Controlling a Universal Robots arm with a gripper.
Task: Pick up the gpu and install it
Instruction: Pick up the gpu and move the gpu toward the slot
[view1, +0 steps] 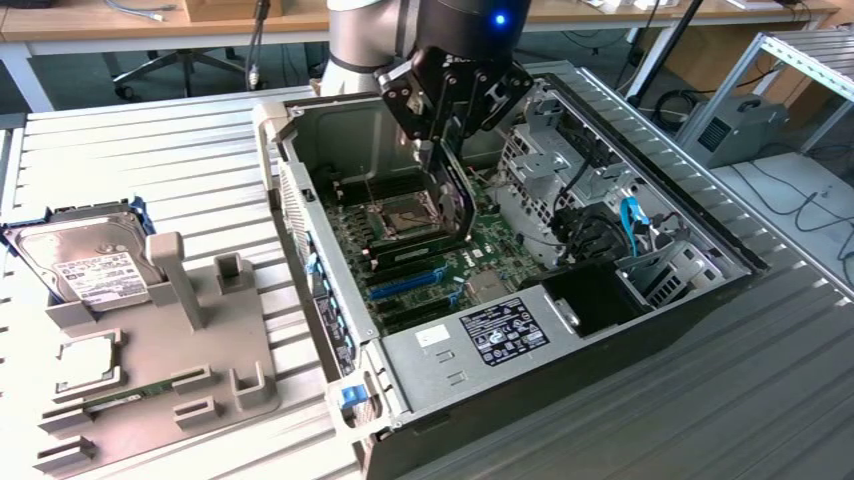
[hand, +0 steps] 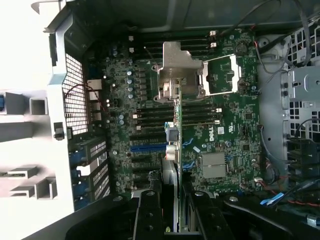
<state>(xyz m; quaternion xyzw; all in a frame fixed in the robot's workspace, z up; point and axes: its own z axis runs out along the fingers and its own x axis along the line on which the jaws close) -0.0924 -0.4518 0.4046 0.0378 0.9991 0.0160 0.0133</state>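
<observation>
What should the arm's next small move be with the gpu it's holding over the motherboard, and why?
Probably a quarter turn to line the gpu up with the blue slot. The hand grips the gpu upright above the motherboard, its lower end near that slot but apparently not seated; it's held crosswise to the slot.

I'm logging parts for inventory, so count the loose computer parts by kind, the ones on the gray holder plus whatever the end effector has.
Hard drive: 1, on the gray holder
Processor chip: 1, on the holder
Memory stick: 1, on the holder
gpu: 1, gripped by the end effector above the motherboard
Total: 4
</observation>
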